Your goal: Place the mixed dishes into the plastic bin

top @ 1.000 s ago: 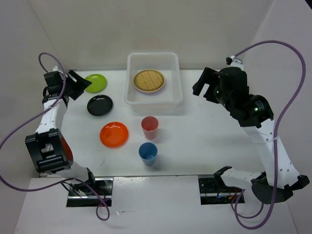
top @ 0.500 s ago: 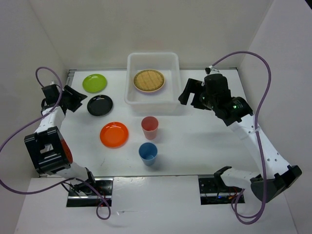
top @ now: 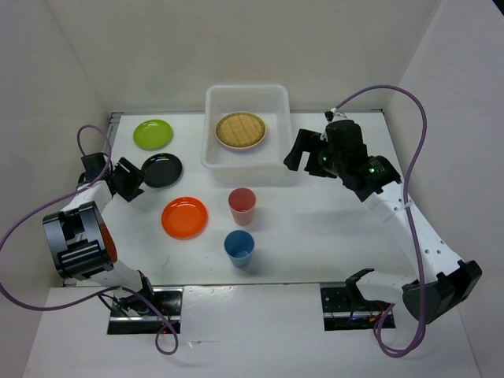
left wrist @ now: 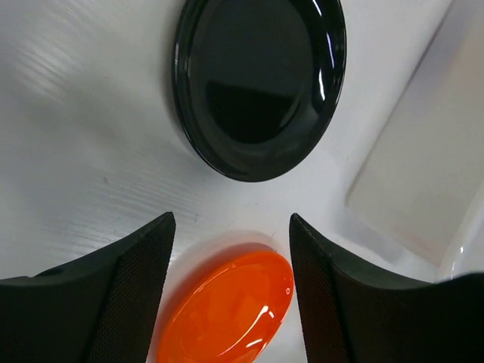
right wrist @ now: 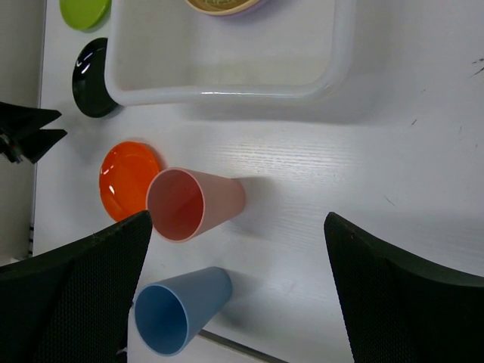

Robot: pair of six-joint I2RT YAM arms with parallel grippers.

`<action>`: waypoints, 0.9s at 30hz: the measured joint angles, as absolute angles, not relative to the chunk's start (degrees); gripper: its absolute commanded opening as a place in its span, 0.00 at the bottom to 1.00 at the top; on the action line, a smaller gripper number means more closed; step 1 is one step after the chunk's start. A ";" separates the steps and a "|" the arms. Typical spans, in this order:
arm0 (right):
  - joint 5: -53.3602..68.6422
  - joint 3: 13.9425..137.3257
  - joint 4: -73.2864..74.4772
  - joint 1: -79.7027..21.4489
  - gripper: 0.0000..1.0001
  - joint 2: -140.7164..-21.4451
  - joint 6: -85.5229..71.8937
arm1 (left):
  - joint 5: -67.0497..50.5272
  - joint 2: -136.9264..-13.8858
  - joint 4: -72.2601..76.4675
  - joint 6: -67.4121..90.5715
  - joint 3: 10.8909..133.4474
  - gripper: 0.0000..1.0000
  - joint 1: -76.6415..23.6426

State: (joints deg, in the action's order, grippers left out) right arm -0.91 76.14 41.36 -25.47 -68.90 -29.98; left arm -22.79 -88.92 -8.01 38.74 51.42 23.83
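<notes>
While the left gripper [left wrist: 231, 227] sits open, empty, just left of the black plate [top: 162, 169], right gripper [top: 299, 151] gapes wide, empty too.

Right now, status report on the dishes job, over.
Left gripper open, by black plate. Right gripper open, near plastic bin. Bamboo plate inside; pink cup, blue cup outside. Nothing blocking.

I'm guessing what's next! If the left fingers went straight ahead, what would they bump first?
Probably the orange plate, which sits between the left fingers in the wrist view; depth is unclear.
</notes>
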 measured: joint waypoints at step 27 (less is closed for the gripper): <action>2.59 74.63 38.50 -25.45 0.99 -71.13 -28.62 | -13.85 -92.95 0.62 48.84 47.22 0.51 18.55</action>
State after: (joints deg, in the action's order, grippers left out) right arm 2.59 74.63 38.50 -25.45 -71.13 -28.62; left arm -13.85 -92.95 0.62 48.84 47.22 18.55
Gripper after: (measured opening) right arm 0.990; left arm 0.535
